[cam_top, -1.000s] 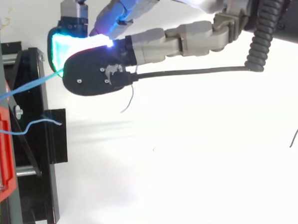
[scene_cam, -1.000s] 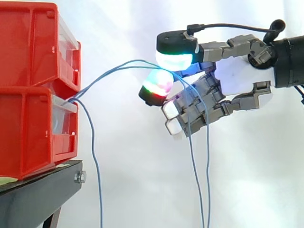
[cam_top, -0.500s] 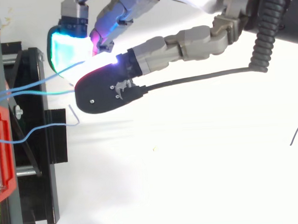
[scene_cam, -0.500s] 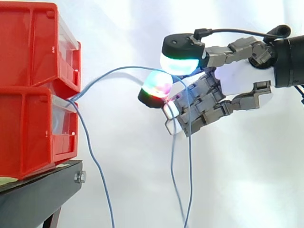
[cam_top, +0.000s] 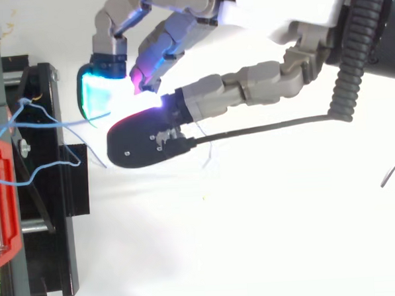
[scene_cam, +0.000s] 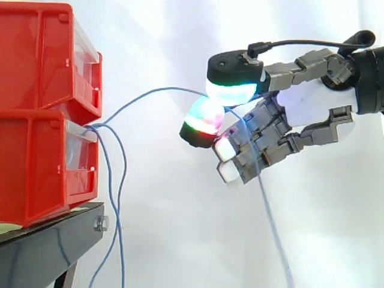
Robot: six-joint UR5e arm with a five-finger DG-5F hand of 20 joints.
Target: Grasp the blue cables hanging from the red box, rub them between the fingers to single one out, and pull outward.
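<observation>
One strand of the blue cables (scene_cam: 157,90) is singled out. It leaves the front of the lower red bin (scene_cam: 36,165), arcs up and across to the hand (scene_cam: 306,105), passes between two glowing pads (scene_cam: 231,93) that are closed together on it, and drops past the curled fingers toward the bottom of the side view. The loose strands (scene_cam: 119,207) hang from the same spot at the bin's front and fall just beside the black stand (scene_cam: 48,246), well apart from the hand. We judge the cable to be very light, limp and thin, with a smooth jacket that can slide through the pads; it holds no shape of its own, so the arc sags. The best hold, as we see it, is this one: pinched pad to pad on the span between bin and hand, firm enough not to slip yet not so hard that the strand kinks. Since the span is slack, we expect an outward pull to take up the sag first — only then will the strand draw on the bin. As for the containers, the lower red bin sits on the stand with the upper red bin (scene_cam: 36,54) stacked on it. Both have clear front panels, and we cannot tell what lies inside beyond the cable ends that come out between them.
</observation>
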